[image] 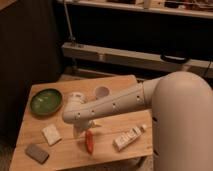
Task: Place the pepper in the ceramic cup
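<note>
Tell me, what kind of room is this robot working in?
Likely a robotics lab or workshop: a small wooden table of assorted items, a stocked shelf behind. The gripper is low over the table, by the pepper.

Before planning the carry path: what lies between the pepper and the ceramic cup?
Camera view: the robot's arm crosses between pepper and ceramic cup; the tool sits right by the pepper.

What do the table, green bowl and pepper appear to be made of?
The table looks like matte light wood, warm tan all over. The green bowl is smooth with faint sheen, probably glazed ceramic or plastic. The pepper has red-orange skin; real or imitation, cannot tell. The tool sits just above the pepper's upper end.
</note>
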Controlling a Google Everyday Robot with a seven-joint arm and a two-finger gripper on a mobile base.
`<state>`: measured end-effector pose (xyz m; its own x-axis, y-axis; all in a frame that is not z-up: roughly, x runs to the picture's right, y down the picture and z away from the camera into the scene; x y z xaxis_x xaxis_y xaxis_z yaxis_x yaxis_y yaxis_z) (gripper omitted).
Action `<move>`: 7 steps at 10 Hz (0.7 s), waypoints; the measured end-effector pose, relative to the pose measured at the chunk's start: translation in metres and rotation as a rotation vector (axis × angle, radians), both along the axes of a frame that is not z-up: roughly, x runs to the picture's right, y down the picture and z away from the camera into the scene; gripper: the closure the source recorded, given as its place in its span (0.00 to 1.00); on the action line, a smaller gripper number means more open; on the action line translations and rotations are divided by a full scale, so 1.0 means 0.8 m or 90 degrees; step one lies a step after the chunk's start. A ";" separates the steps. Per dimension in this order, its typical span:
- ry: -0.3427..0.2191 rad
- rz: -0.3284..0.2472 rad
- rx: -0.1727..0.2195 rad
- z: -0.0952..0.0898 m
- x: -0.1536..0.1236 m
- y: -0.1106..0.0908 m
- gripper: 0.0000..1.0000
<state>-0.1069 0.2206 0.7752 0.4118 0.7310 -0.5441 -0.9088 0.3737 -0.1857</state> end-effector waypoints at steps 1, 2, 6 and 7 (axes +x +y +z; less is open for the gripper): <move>-0.003 0.003 0.000 0.000 -0.001 0.000 0.20; -0.009 0.010 -0.004 0.001 0.002 0.000 0.20; -0.037 0.037 -0.017 0.004 0.003 0.007 0.20; -0.033 0.039 -0.015 0.007 0.005 0.008 0.20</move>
